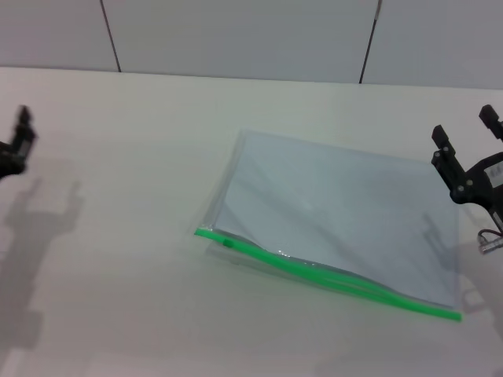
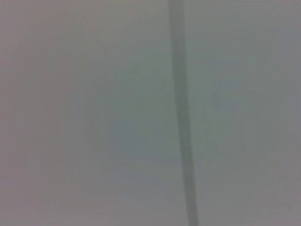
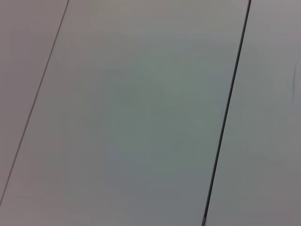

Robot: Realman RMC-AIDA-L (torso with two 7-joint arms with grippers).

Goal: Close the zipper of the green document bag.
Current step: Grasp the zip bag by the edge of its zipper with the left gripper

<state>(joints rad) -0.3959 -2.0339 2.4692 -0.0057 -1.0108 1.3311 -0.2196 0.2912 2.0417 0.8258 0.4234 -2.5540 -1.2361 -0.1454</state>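
The green document bag lies flat in the middle of the white table, a clear bluish pouch. Its zipper is a bright green strip along the edge nearest me, running from left to lower right. A small darker green slider sits near the strip's left end. To the right of the slider the strip looks slightly parted and wavy. My right gripper hovers open by the bag's right edge, holding nothing. My left gripper is at the far left, well away from the bag. Neither wrist view shows the bag.
Grey wall panels with dark seams stand behind the table's far edge. The left wrist view shows only a blurred grey surface with a dark stripe. The right wrist view shows panels and seams.
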